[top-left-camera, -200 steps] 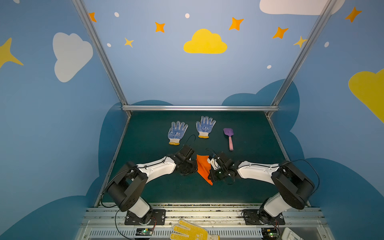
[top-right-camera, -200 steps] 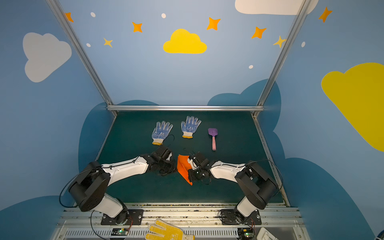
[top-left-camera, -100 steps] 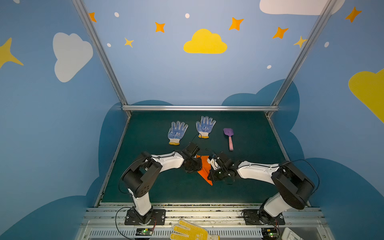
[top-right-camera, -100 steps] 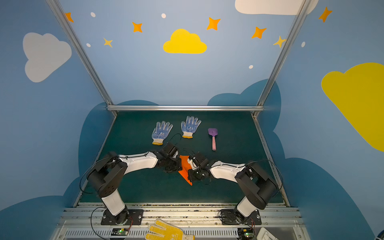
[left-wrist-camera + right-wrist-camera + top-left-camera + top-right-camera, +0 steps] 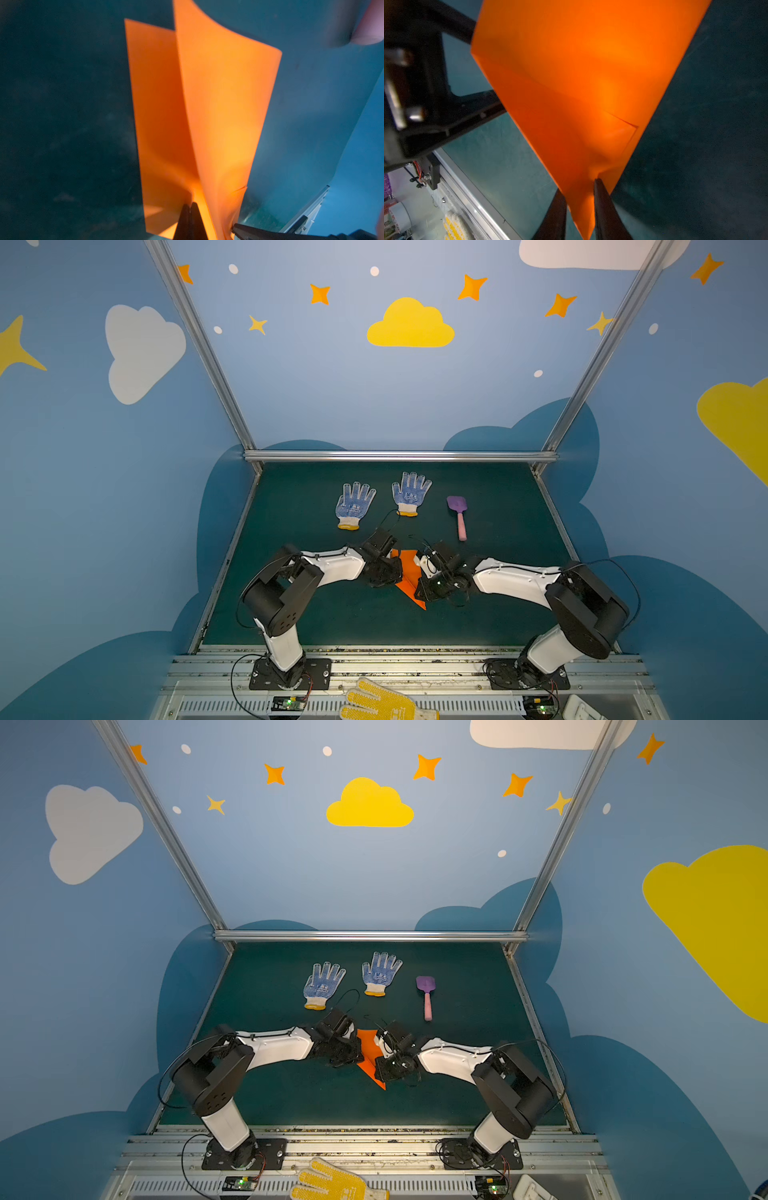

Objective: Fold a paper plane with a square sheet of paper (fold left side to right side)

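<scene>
**A:** What's there, biggest first?

**B:** The green table (image 5: 316,614) lies under me. At its middle, between my two wrists, is the orange paper plane (image 5: 406,572). Its layers are fanned apart and its point is toward the near edge. Beyond it, on the far side, lie a blue-dotted glove (image 5: 355,506) and a second glove (image 5: 410,494) to its right. Further right is a purple-and-pink shovel (image 5: 458,514).

**A:** And your jaws?

**B:** My left gripper (image 5: 190,207) is pressed together, its tips pressing on the paper inside the fold. My right gripper (image 5: 579,187) has its fingers slightly apart, with the plane's pointed end between them.
</scene>
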Controlling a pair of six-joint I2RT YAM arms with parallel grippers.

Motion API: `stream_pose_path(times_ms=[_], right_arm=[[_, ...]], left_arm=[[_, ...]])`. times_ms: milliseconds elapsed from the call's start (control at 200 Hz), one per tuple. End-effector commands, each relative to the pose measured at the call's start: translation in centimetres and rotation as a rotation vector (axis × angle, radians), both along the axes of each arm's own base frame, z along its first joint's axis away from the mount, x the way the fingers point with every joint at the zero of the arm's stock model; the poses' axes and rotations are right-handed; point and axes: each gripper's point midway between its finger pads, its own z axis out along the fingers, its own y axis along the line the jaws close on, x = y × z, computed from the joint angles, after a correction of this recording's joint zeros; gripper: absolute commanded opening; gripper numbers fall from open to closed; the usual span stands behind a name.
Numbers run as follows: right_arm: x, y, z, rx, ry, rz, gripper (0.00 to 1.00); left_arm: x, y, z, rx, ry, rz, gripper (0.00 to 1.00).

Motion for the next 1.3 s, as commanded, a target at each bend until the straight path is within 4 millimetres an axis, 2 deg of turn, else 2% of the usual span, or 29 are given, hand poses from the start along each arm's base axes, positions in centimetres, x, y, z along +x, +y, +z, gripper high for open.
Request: stream_pose_path(times_ms=[0, 220, 390, 716, 971, 1161, 1292], right_arm=[[0.4, 0.2, 1.2, 0.008, -0.022, 0.004, 0.21], [0.3, 0.1, 1.2, 0.006, -0.015, -0.004, 0.15], [0.0, -0.2, 0.6, -0.007, 0.0, -0.01, 0.0], [-0.5, -1.0, -1.2, -0.031, 0.037, -0.036, 0.0], [-0.9, -2.0, -2.6, -0.016, 0.097, -0.079, 0.0], [-1.1, -2.6, -3.1, -0.016, 0.133, -0.098, 0.0], [-1.1, -2.4, -3.0, 0.017, 0.18, -0.103, 0.0]], left_arm=[[-2.7, 1.9, -2.1, 0.084, 0.098, 0.009, 0.04], [-3.2, 1.8, -2.3, 0.086, 0.105, 0.012, 0.04], [-3.2, 1.8, -2.4, 0.09, 0.105, 0.014, 0.04], [-3.2, 1.7, -2.2, 0.09, 0.103, 0.011, 0.04], [-1.9, 1.6, 0.9, 0.098, 0.004, -0.04, 0.04], [-1.3, 0.2, 3.4, 0.035, -0.061, -0.112, 0.04], [-1.5, -1.0, 4.0, -0.006, -0.07, -0.168, 0.04]])
